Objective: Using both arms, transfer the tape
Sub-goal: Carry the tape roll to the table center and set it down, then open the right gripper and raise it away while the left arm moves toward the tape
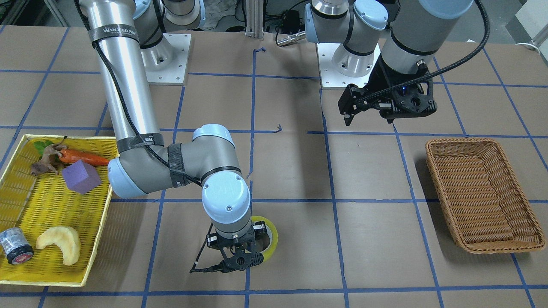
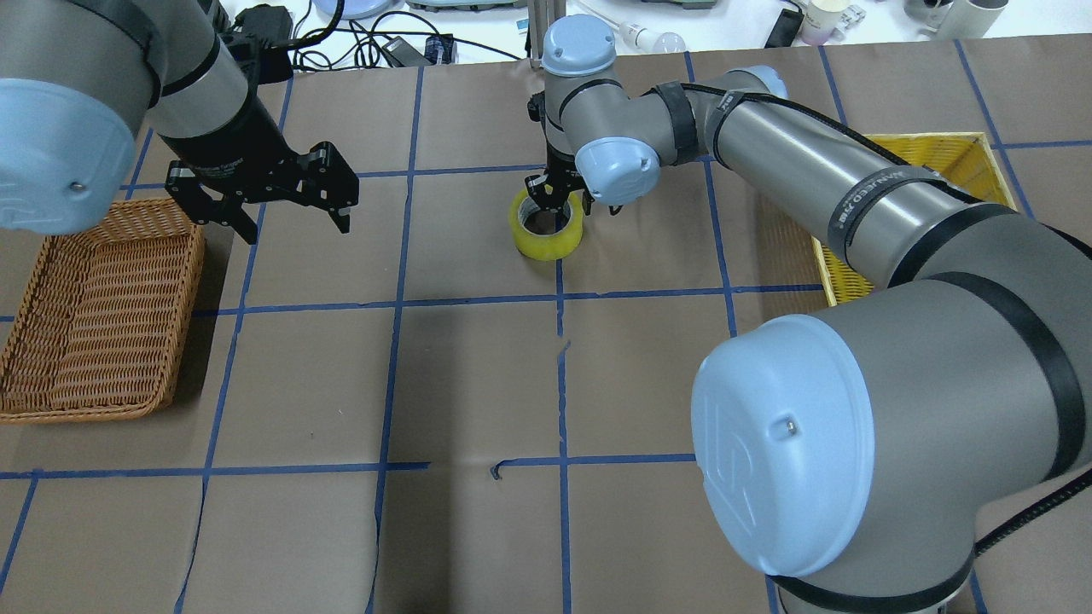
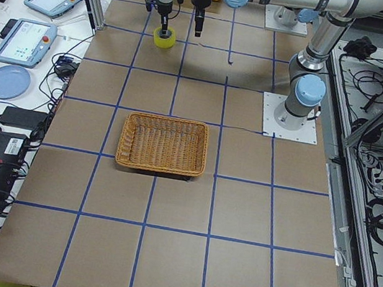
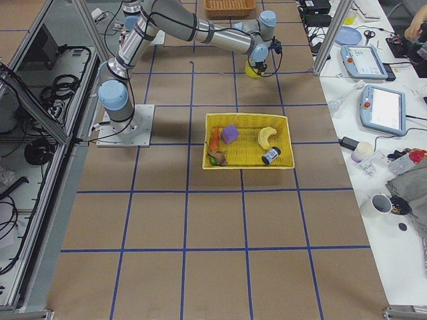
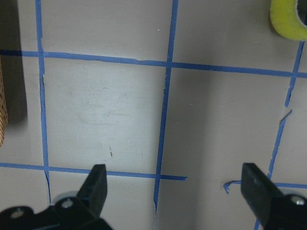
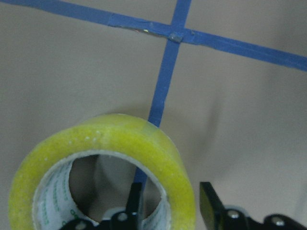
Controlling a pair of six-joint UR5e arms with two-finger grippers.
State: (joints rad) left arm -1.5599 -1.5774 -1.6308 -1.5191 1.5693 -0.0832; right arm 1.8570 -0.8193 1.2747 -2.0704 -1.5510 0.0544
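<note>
Slippage is the main worry. The right gripper (image 6: pixel 170 190) has only the thin wall of the tape (image 2: pixel 546 246) between its fingers, one down inside the whitish core and the other outside the yellow rim. The right wrist view shows a sliver of space beside the inner finger, so the jaws look partly open and seem to be pinching nothing. If they close shallow or off-centre, the smooth curved wall could twist out of the hold, or the roll could tip onto its edge and roll off across the table (image 2: pixel 478 375). If instead the arm pulls up from here, the inner finger could catch the core and drag the roll off its spot. That would leave it badly placed for the other arm.

The tape appears to lie flat, hole upward, near the middle of the table, straddling a blue line (image 6: pixel 165 81) and directly under the right gripper. It is well apart from the wicker basket (image 2: pixel 94 315).

The left gripper (image 5: pixel 173 168) hangs above bare table just beside the basket, its fingers spread wide and empty. From its own camera the tape shows only at the upper right corner, well off to one side. A reach from there calls for a sideways move before any descent, and a misjudged line could knock the roll.
</note>
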